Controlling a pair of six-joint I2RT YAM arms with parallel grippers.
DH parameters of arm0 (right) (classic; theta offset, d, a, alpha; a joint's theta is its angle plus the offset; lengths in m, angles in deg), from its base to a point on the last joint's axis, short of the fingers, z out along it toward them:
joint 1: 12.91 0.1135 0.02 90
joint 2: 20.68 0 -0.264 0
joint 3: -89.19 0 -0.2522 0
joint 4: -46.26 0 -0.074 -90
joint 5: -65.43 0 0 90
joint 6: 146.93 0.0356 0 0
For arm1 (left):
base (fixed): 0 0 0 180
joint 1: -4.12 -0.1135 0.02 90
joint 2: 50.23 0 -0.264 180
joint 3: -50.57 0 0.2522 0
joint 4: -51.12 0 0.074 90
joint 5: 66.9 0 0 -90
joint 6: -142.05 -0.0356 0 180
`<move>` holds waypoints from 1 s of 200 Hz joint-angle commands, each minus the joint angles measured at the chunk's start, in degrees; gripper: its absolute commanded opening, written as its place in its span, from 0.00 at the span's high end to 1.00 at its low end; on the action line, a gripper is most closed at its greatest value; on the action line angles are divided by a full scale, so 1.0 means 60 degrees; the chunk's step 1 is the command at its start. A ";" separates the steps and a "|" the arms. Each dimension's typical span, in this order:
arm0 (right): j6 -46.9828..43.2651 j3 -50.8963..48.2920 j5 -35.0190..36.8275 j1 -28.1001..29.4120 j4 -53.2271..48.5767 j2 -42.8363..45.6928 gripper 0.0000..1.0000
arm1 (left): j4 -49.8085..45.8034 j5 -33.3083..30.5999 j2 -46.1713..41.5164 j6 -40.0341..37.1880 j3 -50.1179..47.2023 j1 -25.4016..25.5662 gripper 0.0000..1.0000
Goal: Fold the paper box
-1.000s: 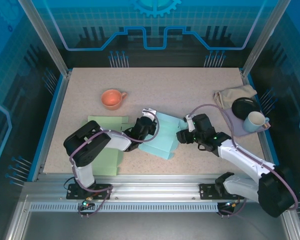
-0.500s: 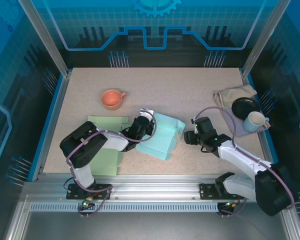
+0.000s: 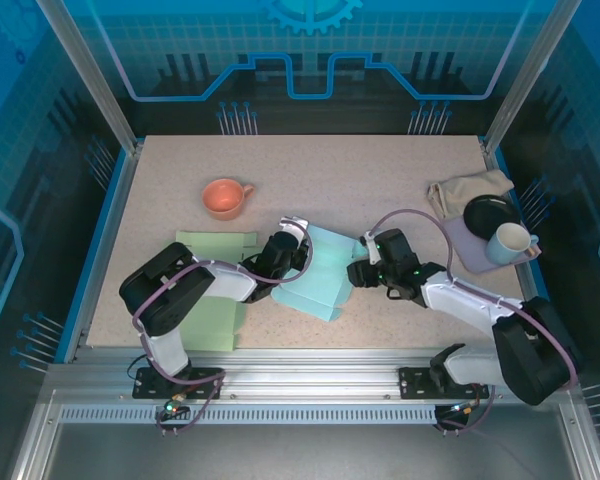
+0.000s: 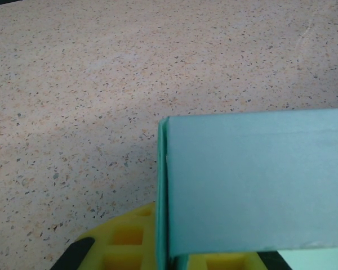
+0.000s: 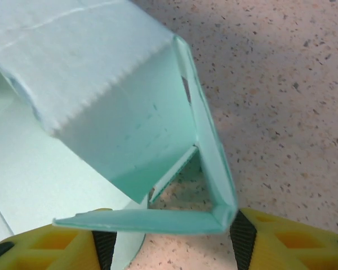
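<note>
Moving since a moment ago: the right arm (image 3: 450,295) has come back, and the right jaws, which stood off from the paper box (image 3: 320,282), are now at its right edge.
Staying: the left arm (image 3: 215,278) and the box keep nearly the same place.
Left jaws: together, clamped on a wall at the box's left side; the yellow pads (image 4: 143,222) show under that panel.
Right jaws: apart, one yellow finger (image 5: 293,242) on each side of a folded corner flap; whether they press it I cannot tell.
Paper box: near the middle of the desk (image 3: 360,180), between both arms; thin matte teal card, sharp creases, one toothed edge, half folded.
Desk: beige, speckled like stone.
Green sheet (image 3: 212,325): flat, pale, under the left arm.
Cup (image 3: 225,197): orange, round, with handle.
</note>
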 commanded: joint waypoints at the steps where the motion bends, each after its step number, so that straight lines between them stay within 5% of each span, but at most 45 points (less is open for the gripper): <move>1: -0.0138 0.0246 -0.0051 0.0108 0.0419 -0.0198 0.45 | -0.0300 0.0423 0.0020 -0.0158 -0.0116 -0.0025 0.93; 37: -0.0177 0.0276 -0.0069 0.0264 0.0720 -0.0502 0.54 | -0.0262 0.0460 0.0034 -0.0054 -0.0114 -0.0028 0.93; 114: -0.0966 0.0217 -0.0761 0.1136 0.1726 -0.0691 0.52 | -0.0472 0.0605 0.0177 0.0369 0.0079 -0.0001 0.93; 200: -0.0748 0.0348 -0.0126 0.1582 0.2116 -0.0623 0.60 | -0.1554 -0.0085 -0.0171 0.1622 0.0266 0.0391 0.94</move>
